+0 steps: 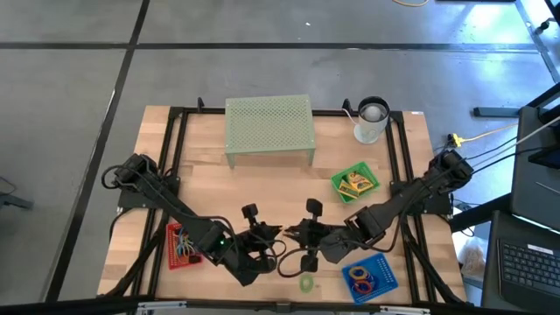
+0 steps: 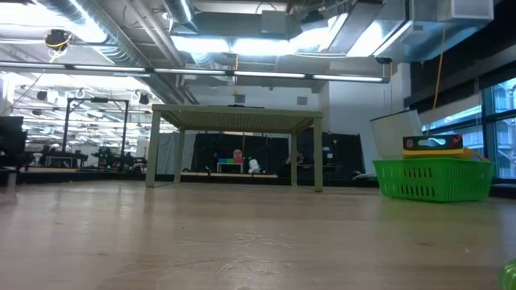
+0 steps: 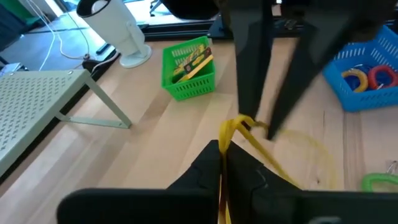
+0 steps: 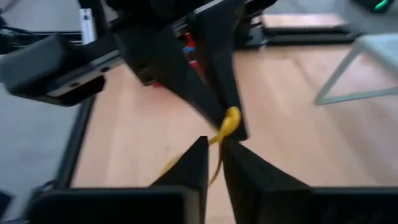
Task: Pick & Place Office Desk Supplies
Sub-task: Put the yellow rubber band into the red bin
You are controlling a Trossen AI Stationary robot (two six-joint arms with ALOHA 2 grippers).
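Handover risk: a thin yellow rubber band is pinched between both tools just below frame centre in the high view, above the wooden counter. Left tool is clenched on it; right tool is seen only slightly parted, band between its fingers. If both pull, the band may stretch, snap away, or drop.
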